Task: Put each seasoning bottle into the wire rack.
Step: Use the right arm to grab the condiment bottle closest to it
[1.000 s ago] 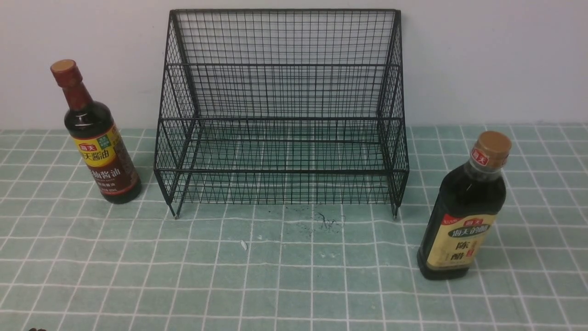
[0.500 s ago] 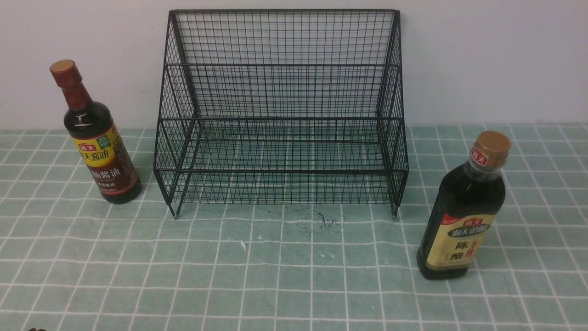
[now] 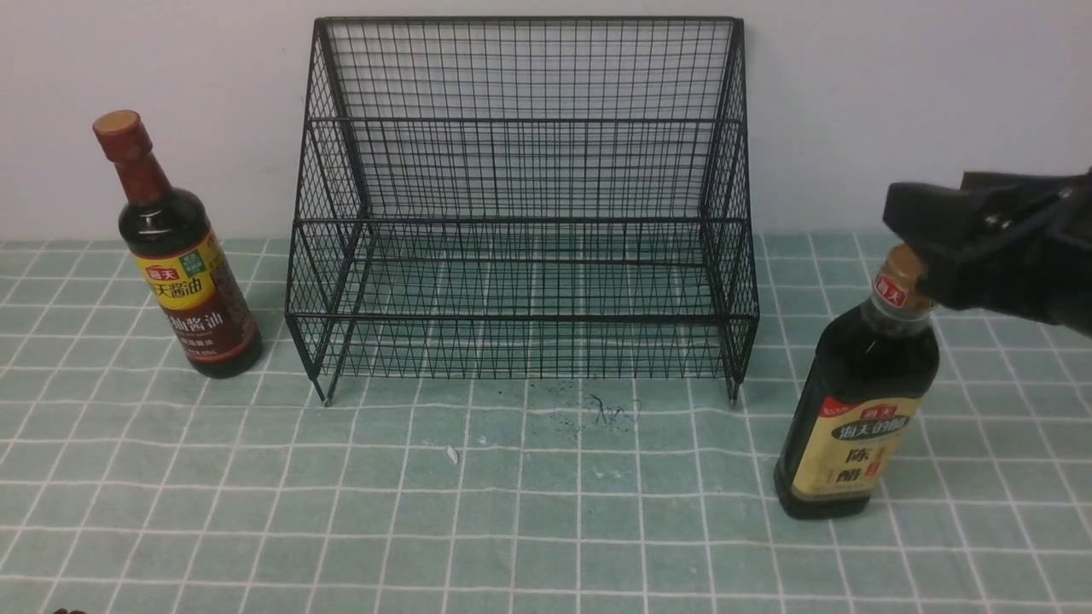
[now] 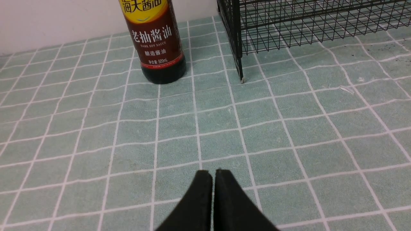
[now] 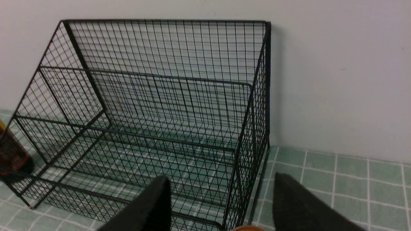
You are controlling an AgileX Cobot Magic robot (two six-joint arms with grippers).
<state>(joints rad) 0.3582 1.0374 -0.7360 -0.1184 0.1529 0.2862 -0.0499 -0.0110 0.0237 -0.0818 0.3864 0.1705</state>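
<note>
I am viewing a pale sea-green tablecloth (image 3: 512, 512) carrying a grid of thin white lines, with a plain off-white wall (image 3: 896, 102) behind. The wire rack (image 3: 520, 196) is showing black mesh throughout. The slim bottle (image 3: 175, 256) is holding near-black liquid and wearing a red-brown cap and a yellow-and-maroon label with white characters. The wider bottle (image 3: 862, 384) is showing dark liquid too, with a tan cap, a red neck tag and a cream label banded in dark green. My left gripper (image 4: 213, 173) and right gripper (image 5: 221, 178) are both appearing matte black.
</note>
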